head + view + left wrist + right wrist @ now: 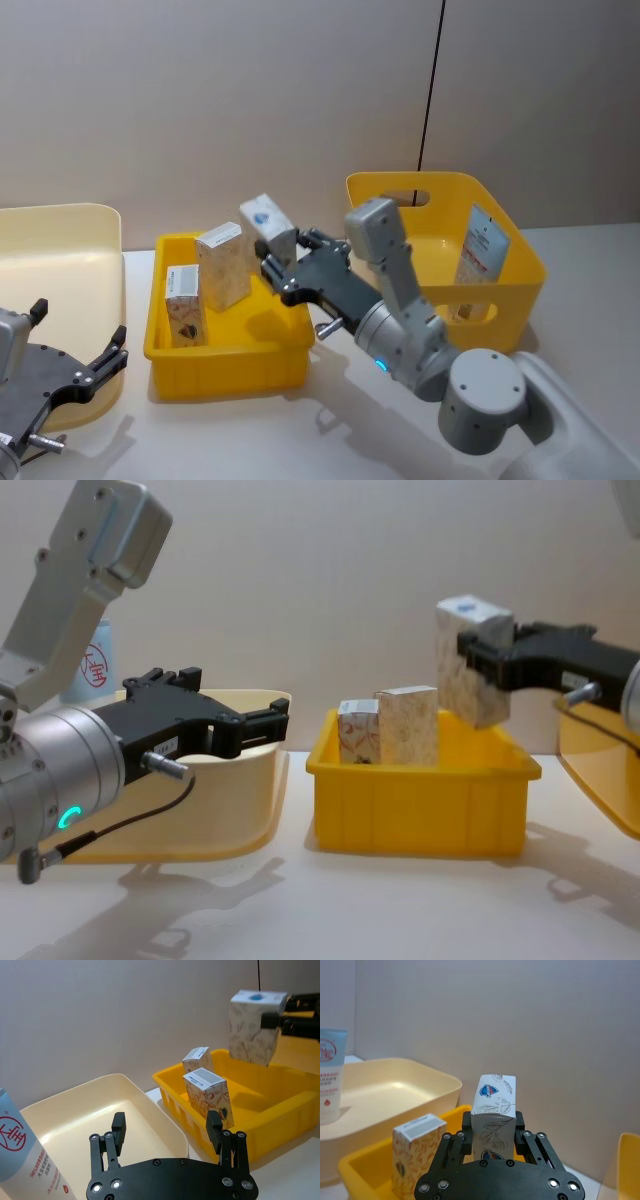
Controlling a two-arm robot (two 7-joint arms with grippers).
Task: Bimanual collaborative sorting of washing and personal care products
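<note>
Your right gripper [281, 262] is clamped on a white carton [268, 227] with a blue round logo and leaf sketches, fingers pinching its sides (right wrist view shows it best: carton [493, 1112] standing up between the two pads). The arm comes in from about 4 o'clock in the head view, forearm angled up and toward 10 o'clock, wrist roughly level. In the chest view the carton [470, 660] hangs tilted, clear above the back right part of the small yellow bin [420, 795], not touching it.

Inside that yellow bin [225, 358] you've got two more small cartons w/ orange-brown pattern: one upright near the middle [224, 264], one at the bin's 9 o'clock side [184, 305]. They're near each other; can't tell if they touch.

Left gripper [95, 368] sits low at 8 o'clock of the head view, over the near edge of the cream bin [60, 250], fingers spread wide, nothing between them (left wrist view [167, 1132] confirms, just bare bin floor past the tips). Arm looks roughly horizontal in the chest view, pointing toward the yellow bin.

Light-blue tube [25, 1160] with a red round mark stands at the cream bin's edge, beside the left gripper. Another whitish tube w/ red print [480, 255] leans inside the bigger yellow basket [440, 195] at 3 o'clock of the head view.
</note>
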